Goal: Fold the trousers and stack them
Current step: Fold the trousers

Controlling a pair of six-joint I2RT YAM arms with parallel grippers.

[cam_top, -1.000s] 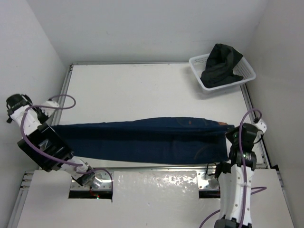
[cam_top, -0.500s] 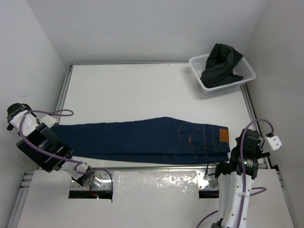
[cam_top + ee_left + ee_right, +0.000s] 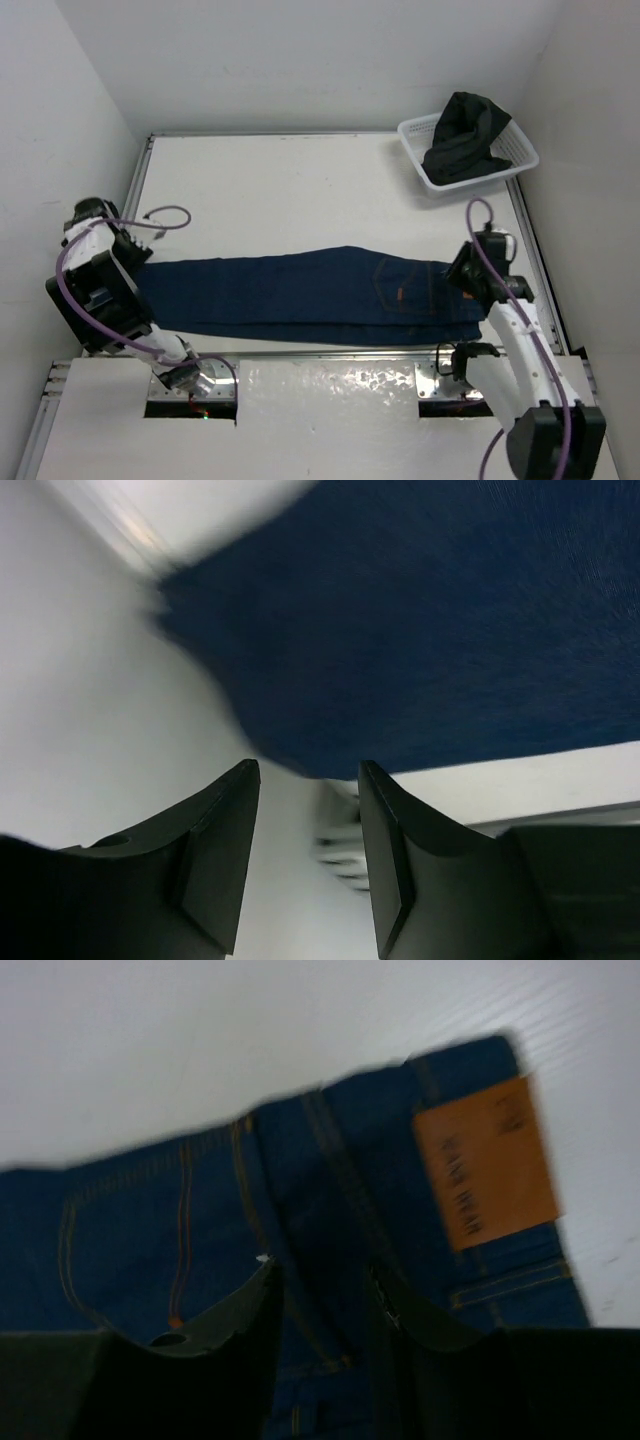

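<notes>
Once they are released, the trousers point(image 3: 300, 295) are laid flat mid-frame.
Left gripper point(image 3: 306, 775) and right gripper point(image 3: 322, 1275) are spread empty; crosswise folding is due.

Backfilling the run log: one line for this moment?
item: dark navy denim jeans, folded lengthwise, flat | left tool: open, at hem end | right tool: open, over waistband by tan patch

a white basket point(image 3: 518, 150) holding a dark garment point(image 3: 462, 140) sits at the table's point(image 3: 300, 190) far right corner.
</notes>
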